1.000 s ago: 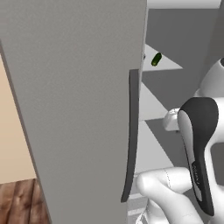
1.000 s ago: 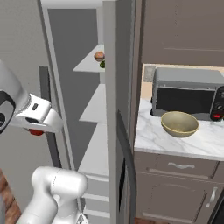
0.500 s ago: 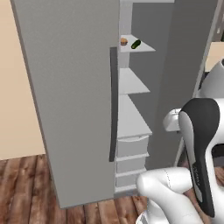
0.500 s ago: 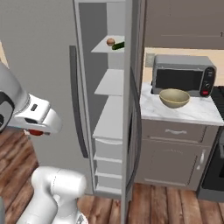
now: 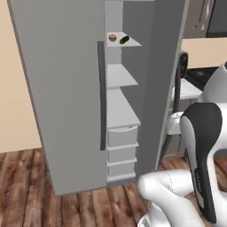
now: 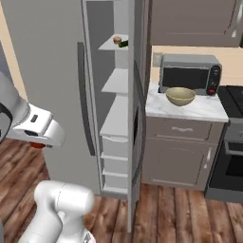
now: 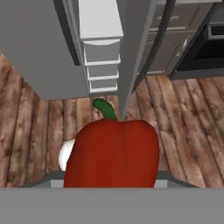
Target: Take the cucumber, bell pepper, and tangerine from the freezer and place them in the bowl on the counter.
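Wooden floor [image 7: 39,127] is lying below the open freezer [image 6: 57,71]. Gripper [image 7: 111,183] is clamping the bell pepper [image 7: 111,153] low and left. Tangerine [image 6: 116,40] and cucumber [image 6: 124,43] are sitting on the top shelf; bowl [image 6: 180,96] is resting on the counter [image 6: 204,110], right.

Both base views look forward and slightly down from behind the arm, standing back far enough to take in the open freezer [image 5: 66,88] from top shelf to floor. The right base view also reaches the bench [image 6: 190,108] beside it. The hand view looks steeply down at the wooden floor [image 7: 183,127], close behind the bell pepper [image 7: 112,154].
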### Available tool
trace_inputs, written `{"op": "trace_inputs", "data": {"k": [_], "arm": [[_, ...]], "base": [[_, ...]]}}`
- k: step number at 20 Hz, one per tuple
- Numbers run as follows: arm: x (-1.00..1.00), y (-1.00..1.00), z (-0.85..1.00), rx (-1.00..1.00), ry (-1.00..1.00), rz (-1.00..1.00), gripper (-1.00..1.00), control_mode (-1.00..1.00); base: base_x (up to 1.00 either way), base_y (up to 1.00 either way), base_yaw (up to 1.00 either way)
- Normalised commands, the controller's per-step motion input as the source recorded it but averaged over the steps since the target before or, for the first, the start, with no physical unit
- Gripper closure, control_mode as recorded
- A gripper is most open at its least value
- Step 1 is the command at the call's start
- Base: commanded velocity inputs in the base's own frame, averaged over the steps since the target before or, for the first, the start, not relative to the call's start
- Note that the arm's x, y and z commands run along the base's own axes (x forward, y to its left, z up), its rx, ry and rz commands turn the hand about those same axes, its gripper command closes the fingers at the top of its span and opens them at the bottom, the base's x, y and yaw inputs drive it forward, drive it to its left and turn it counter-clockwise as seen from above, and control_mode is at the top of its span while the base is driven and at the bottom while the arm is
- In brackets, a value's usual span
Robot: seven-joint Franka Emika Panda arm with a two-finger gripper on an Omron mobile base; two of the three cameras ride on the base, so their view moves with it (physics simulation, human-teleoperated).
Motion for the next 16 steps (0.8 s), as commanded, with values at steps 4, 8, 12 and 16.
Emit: {"op": "trace_inputs", "data": {"k": [4,8,12,16], "arm": [[0.0,0.0,0.0,0.0,0.0,0.0,1.0,1.0],[0.0,0.0,0.0,0.0,0.0,0.0,1.0,1.0],[0.0,0.0,0.0,0.0,0.0,0.0,1.0,1.0],[0.0,0.0,0.0,0.0,0.0,0.0,1.0,1.0]], "base": [[-0.04,-0.86,-0.04],[0.0,-0.89,-0.05],[0.0,-0.84,-0.06],[0.19,-0.74,-0.04]]}}
